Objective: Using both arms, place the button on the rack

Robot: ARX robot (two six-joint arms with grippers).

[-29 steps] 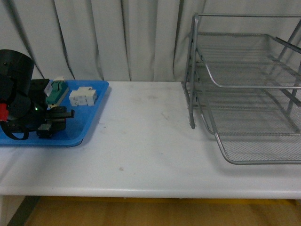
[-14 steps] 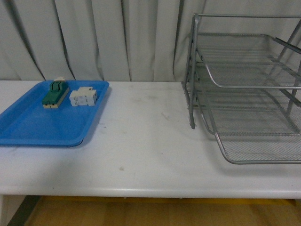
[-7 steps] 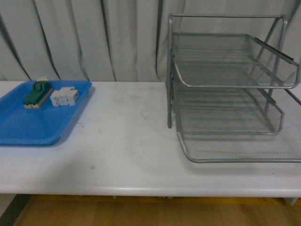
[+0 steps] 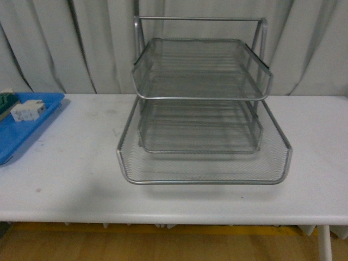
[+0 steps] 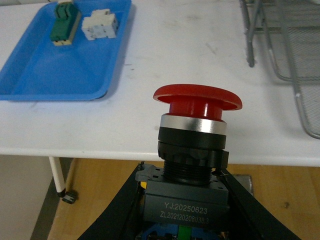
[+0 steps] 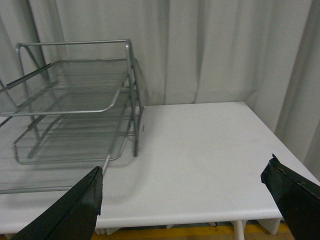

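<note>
In the left wrist view, the button [image 5: 197, 98] fills the foreground: a red mushroom cap, a silver ring and a black block body with printed numbers. My left gripper [image 5: 185, 202] is shut on that block, one black finger on each side. The button hangs in front of the table's near edge, over the wooden floor. The rack [image 4: 201, 181], a silver wire-mesh organiser with three stacked trays, stands in the middle of the front view, where no arm shows. My right gripper [image 6: 185, 187] is open and holds nothing. It hovers near the table's front edge, beside the rack [image 6: 65, 112].
A flat blue tray [image 5: 50, 75] lies at the table's left end with a white terminal block [image 5: 101, 26] and a green and beige component [image 5: 65, 25] on it. The tray [image 4: 19, 133] shows at the left edge of the front view. White curtains hang behind the table [image 6: 200, 150].
The front view has swung right, so the rack moved from the right edge to the centre and the blue tray slid to the far left. The left arm seen over the tray is out of that view.
</note>
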